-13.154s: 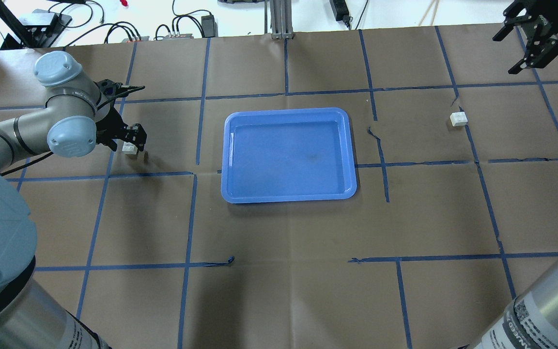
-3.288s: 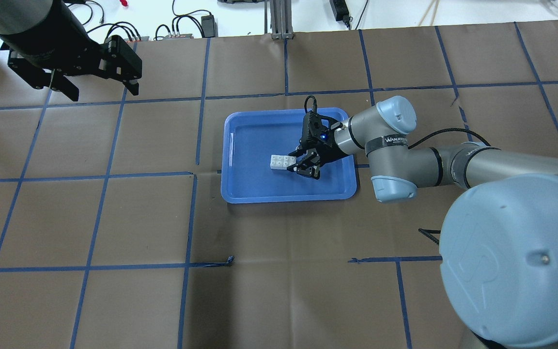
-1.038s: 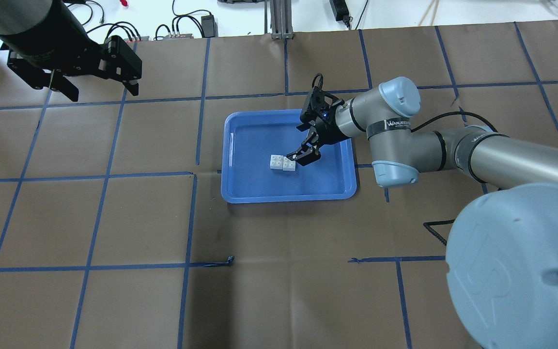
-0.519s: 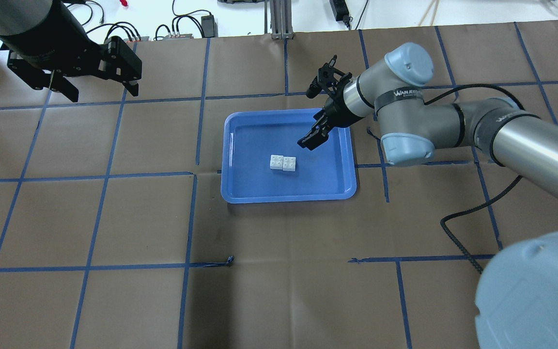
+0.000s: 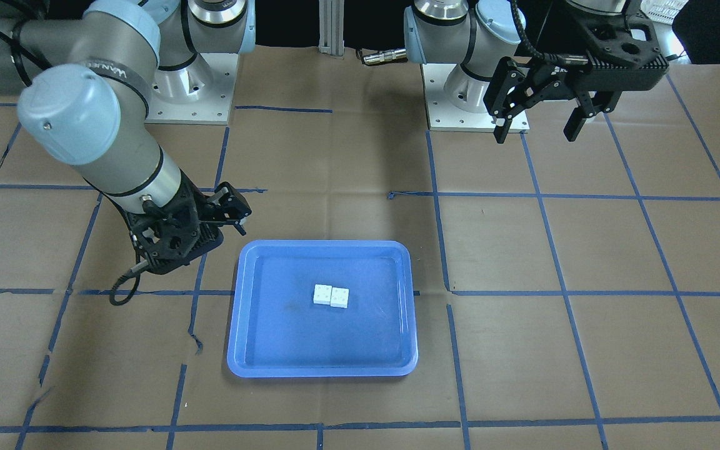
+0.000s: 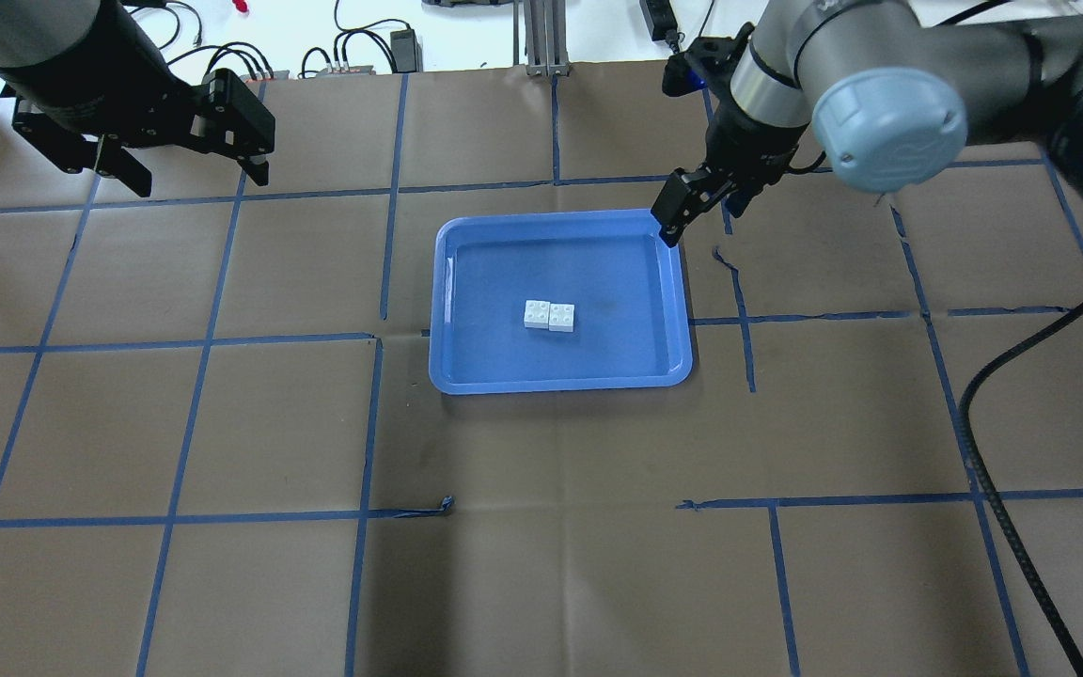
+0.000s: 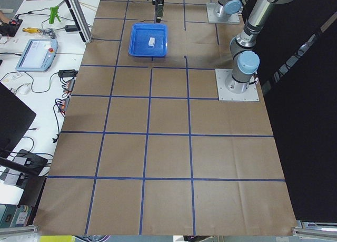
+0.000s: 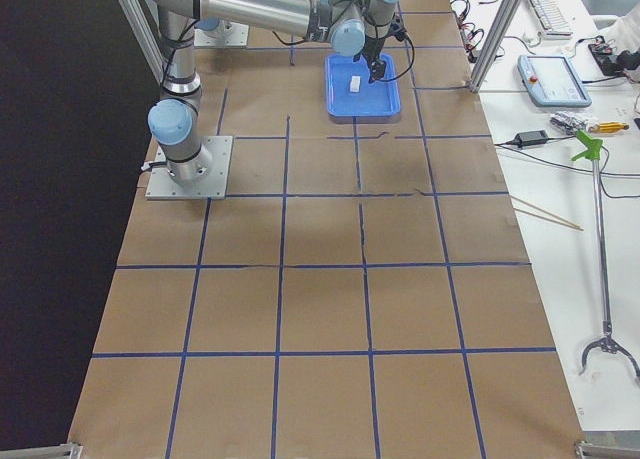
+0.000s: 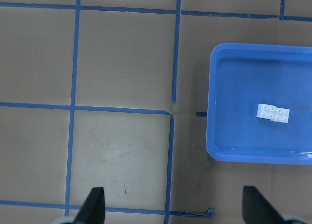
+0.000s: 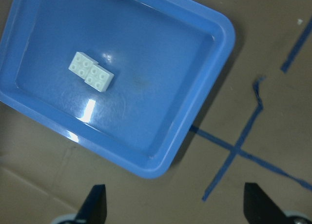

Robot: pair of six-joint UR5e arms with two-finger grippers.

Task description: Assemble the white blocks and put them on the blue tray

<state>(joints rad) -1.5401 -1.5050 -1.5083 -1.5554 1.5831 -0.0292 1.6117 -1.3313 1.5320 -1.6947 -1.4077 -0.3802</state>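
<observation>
The two white blocks [image 6: 549,316] lie joined side by side on the floor of the blue tray [image 6: 560,381], near its middle. They also show in the front view [image 5: 330,295], the left wrist view [image 9: 273,112] and the right wrist view [image 10: 91,71]. My right gripper [image 6: 699,212] is open and empty, raised above the tray's far right corner, clear of the blocks. Its fingers [image 10: 95,204] stand wide apart in the right wrist view. My left gripper [image 6: 198,179] is open and empty, high over the table's far left.
The table is covered in brown paper with a grid of blue tape lines [image 6: 382,338]. The right arm's black cable [image 6: 993,395] hangs over the right half of the table. Cables and power bricks [image 6: 353,52] lie beyond the far edge.
My right gripper let go of the blocks, rose and drew back from the tray's middle to above its far right corner. The joined blocks now lie in the tray, which was empty before. The left arm has moved up and sideways.
</observation>
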